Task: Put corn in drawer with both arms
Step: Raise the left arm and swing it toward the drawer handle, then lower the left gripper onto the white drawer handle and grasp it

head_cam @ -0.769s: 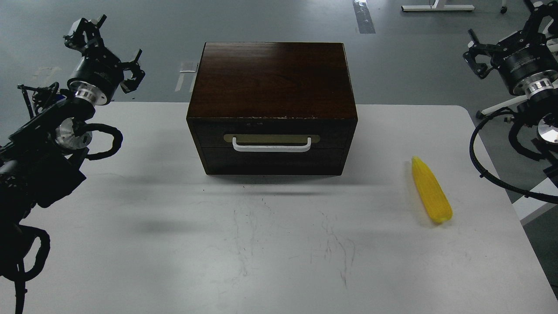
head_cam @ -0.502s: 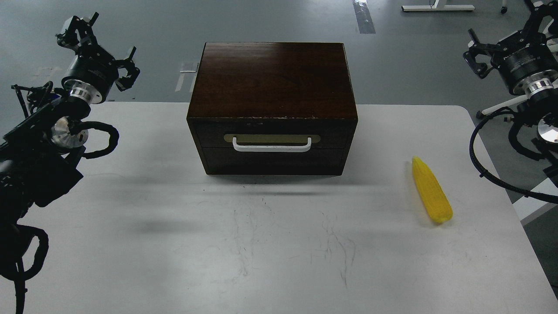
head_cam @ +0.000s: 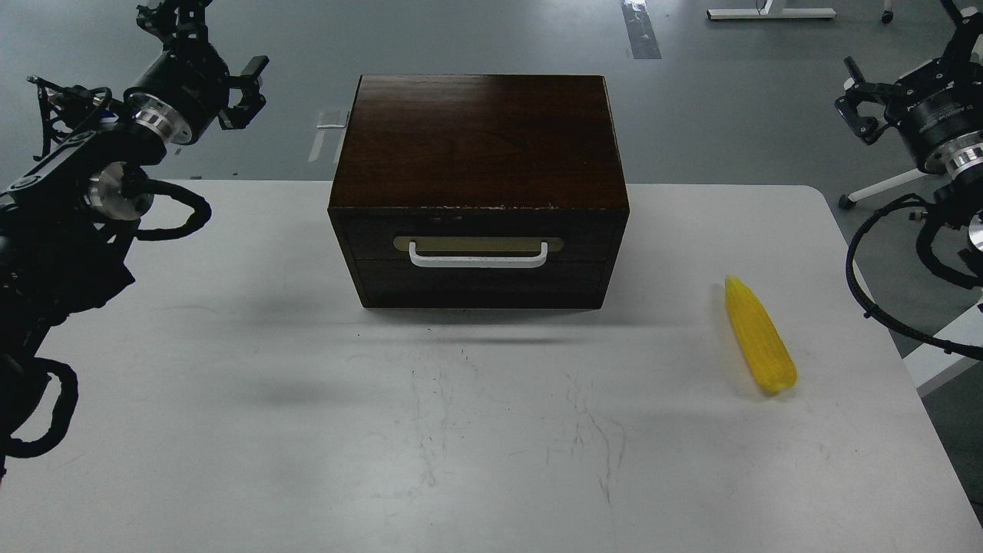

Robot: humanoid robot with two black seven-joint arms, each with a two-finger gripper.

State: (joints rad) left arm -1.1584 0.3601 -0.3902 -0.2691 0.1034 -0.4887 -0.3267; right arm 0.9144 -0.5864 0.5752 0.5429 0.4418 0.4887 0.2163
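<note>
The yellow corn [head_cam: 759, 334] lies on the white table [head_cam: 307, 430] at the right, its tapered end pointing away from me. The dark brown box [head_cam: 476, 138] stands at the table's far middle. Its drawer [head_cam: 476, 230] is pushed in, with the white bar handle [head_cam: 478, 259] facing me. My left gripper [head_cam: 211, 42] is open and empty, raised high at the far left, to the left of the box's back corner. My right gripper [head_cam: 906, 61] is open and empty, high at the far right, well beyond the corn.
The table's rounded right edge [head_cam: 883, 322] runs close to the corn. My right arm's black cable loop [head_cam: 868, 299] hangs just off that edge. Grey floor with a tape strip [head_cam: 641, 31] lies behind the box.
</note>
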